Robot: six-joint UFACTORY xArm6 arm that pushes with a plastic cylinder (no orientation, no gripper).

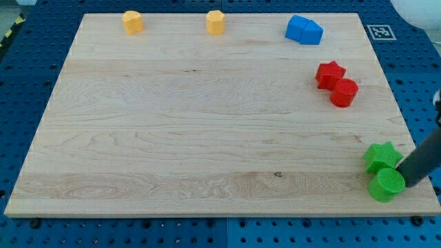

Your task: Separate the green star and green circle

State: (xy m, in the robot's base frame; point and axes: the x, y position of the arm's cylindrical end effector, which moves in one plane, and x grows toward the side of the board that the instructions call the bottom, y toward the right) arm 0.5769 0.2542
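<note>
The green star [381, 156] lies near the board's bottom right corner. The green circle [386, 184] sits just below it and touches it. My dark rod comes in from the view's right edge, and my tip [411, 183] rests just right of the green circle, beside the gap between the two green blocks.
A red star [330, 74] and a red circle [344, 92] touch each other at the right. Two blue blocks [304, 29] lie together at the top right. Two yellow blocks [132, 21] [216, 22] stand along the top edge. The wooden board [193, 124] lies on a blue pegboard.
</note>
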